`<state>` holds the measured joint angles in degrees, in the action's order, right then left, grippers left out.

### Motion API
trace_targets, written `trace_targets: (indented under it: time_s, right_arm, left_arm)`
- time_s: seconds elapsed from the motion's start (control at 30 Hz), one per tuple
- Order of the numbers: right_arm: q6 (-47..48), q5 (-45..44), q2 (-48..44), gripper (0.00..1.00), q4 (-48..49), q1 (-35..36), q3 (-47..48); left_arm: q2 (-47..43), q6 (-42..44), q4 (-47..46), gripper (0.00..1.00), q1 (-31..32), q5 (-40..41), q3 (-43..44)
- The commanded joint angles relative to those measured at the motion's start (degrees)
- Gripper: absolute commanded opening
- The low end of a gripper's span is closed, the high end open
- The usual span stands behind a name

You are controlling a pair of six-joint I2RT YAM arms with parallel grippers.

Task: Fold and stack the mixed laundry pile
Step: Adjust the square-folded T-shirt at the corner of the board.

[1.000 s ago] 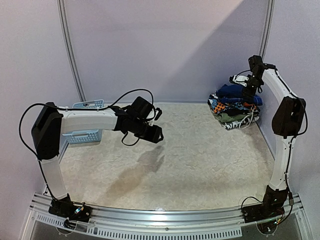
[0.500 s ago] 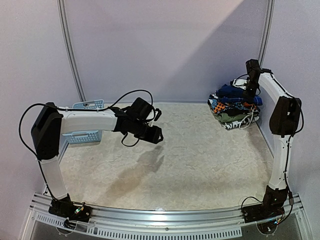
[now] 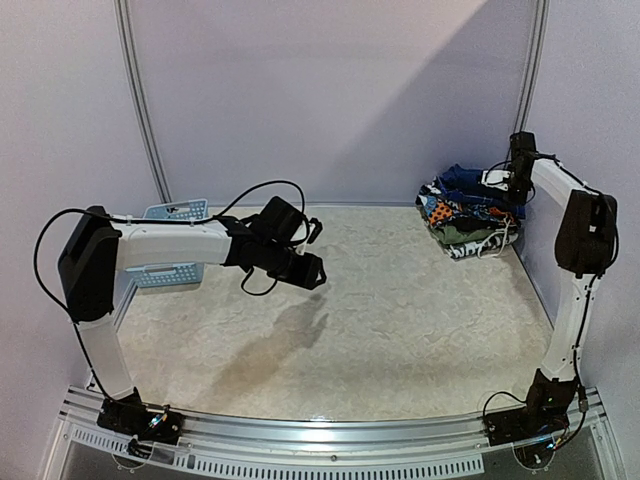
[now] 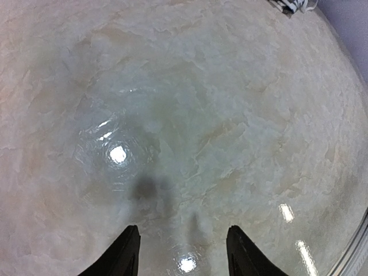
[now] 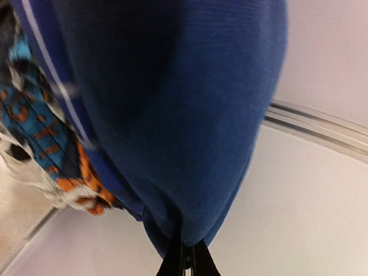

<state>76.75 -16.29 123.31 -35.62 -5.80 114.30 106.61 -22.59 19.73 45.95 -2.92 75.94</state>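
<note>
The mixed laundry pile (image 3: pixel 468 212) sits stacked in the table's far right corner, with a blue garment (image 3: pixel 470 181) on top. My right gripper (image 3: pixel 516 183) is at the pile's right side, against the wall. In the right wrist view its jaws (image 5: pixel 187 260) are shut, pinching a fold of that blue garment (image 5: pixel 172 115); an orange-and-teal patterned piece (image 5: pixel 34 126) shows at the left. My left gripper (image 3: pixel 311 269) hovers over the bare table left of centre. It is open (image 4: pixel 184 253) with nothing between its fingers.
A light-blue slotted basket (image 3: pixel 163 272) stands at the far left behind my left arm. The side wall (image 5: pixel 322 201) is close beside the right gripper. A corner of the pile (image 4: pixel 292 6) shows at the top of the left wrist view.
My right gripper has dropped from above the pile to its right side and closed on the blue garment. The left arm has not moved.
</note>
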Motion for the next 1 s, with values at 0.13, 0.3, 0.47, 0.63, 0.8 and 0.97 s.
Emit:
trace_targets:
  time_s: [0.13, 0.3, 0.47, 0.63, 0.8, 0.97]
  right_arm:
    - [6.35, 3.35, -8.31, 0.00, 17.56, -3.84, -7.88]
    - [7.06, 5.89, -9.80, 0.04, 21.76, -4.42, -10.75]
    - [8.76, 5.56, -9.62, 0.23, 20.95, -4.47, -14.97]
    - [7.56, 5.09, -13.55, 0.57, 19.91, -4.40, -19.12]
    - [-3.44, 12.17, -20.88, 0.79, 5.81, -4.15, -16.54]
    - [-18.77, 28.44, -28.17, 0.99, -10.01, -4.08, -17.25]
  left_arm:
    - [-1.58, -0.27, -1.09, 0.53, 1.14, 0.16, -0.97]
    - [-1.21, -0.37, -1.26, 0.53, 1.20, 0.19, -0.97]
    - [-1.65, -0.44, -1.00, 0.53, 1.24, 0.31, -1.14]
    - [-3.95, 3.97, 4.21, 0.56, 1.24, 6.16, 0.70]
    - [-6.14, 11.27, 12.70, 0.64, 0.50, 17.85, 5.24]
    - [-9.13, 11.50, 14.71, 0.71, -1.77, 26.67, 6.84]
